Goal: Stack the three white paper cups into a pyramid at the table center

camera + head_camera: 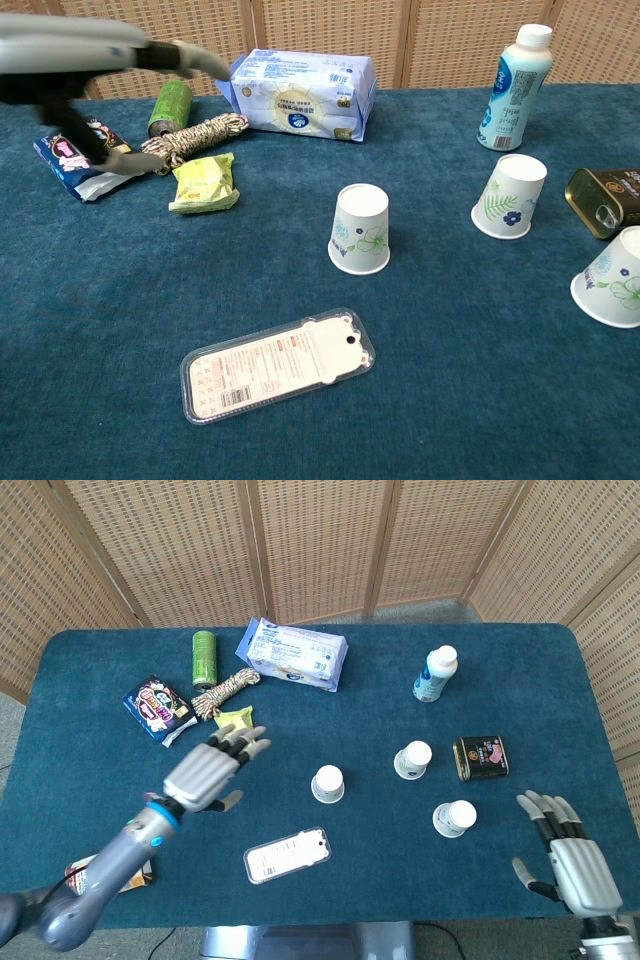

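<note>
Three white paper cups with floral print stand upside down on the blue table. One cup (327,784) (360,229) sits alone near the table center. A second cup (412,759) (511,196) stands right of it, and the third cup (455,818) (610,277) is nearer the front right. My left hand (213,768) (100,75) hovers open, well left of the center cup, fingers spread and holding nothing. My right hand (565,855) is open above the table's front right corner, right of the third cup.
A clear flat package (287,854) (278,364) lies in front of the center cup. A dark tin (480,757), a white bottle (434,674), a tissue pack (295,653), a green can (204,656), rope (226,692), a yellow packet (205,183) and a snack bag (155,708) lie around.
</note>
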